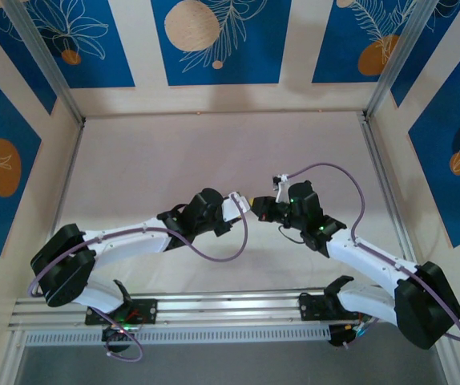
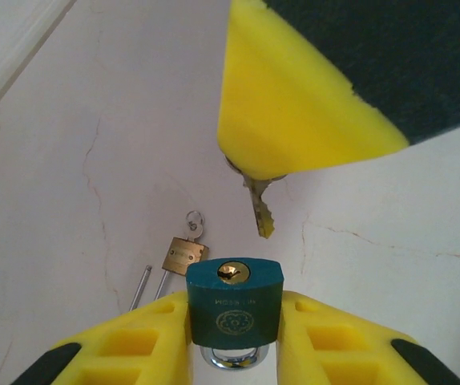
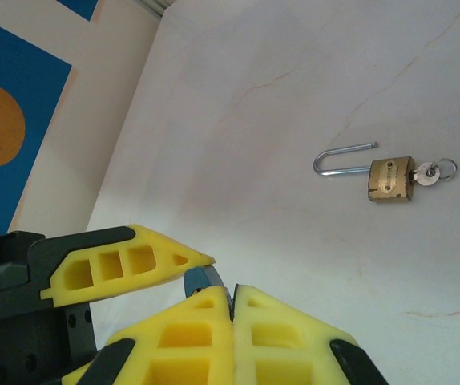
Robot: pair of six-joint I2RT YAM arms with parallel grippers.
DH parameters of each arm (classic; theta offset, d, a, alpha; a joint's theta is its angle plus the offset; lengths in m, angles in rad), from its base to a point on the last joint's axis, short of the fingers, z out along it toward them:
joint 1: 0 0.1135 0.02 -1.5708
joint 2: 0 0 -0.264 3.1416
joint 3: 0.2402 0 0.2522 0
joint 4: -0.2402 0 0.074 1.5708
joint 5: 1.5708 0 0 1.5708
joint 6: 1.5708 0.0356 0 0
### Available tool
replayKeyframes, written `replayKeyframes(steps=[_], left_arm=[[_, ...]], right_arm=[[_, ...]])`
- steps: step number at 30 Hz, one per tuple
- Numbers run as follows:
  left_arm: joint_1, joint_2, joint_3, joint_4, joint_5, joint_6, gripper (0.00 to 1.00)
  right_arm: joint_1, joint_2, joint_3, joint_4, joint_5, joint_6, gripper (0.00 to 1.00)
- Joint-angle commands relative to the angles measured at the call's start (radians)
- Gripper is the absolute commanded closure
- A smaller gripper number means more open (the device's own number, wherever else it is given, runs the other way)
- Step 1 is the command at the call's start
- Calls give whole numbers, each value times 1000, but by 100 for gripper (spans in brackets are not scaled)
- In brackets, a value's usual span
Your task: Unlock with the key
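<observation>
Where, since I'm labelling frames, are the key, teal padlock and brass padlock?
key (image 2: 259, 210), left wrist view, toothed blade.
teal padlock (image 2: 234, 309), left wrist view, front face.
brass padlock (image 3: 390, 178), right wrist view, body.

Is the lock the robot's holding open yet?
Not yet. Done: the left end effector grips the teal padlock, keyhole facing the key. In hand: the right end effector holds the key, tip just short of the keyhole. Left: push it in, turn, pop the shackle.

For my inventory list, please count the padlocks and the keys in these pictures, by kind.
Padlocks: 2, the teal padlock and the brass padlock.
Keys: 2, the key aimed at the teal one, the ringed key in the brass one.
Total: 4.
</observation>
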Motion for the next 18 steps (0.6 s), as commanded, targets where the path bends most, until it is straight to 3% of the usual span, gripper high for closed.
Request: replayKeyframes(steps=[1,18], left_arm=[[-11,-21,-7,17,-8,4,74],[-15,-26,-5,8,-6,9,83]], right_arm=[[8,6,27,39,14,15,100],[11,11,31,43,2,12,100]])
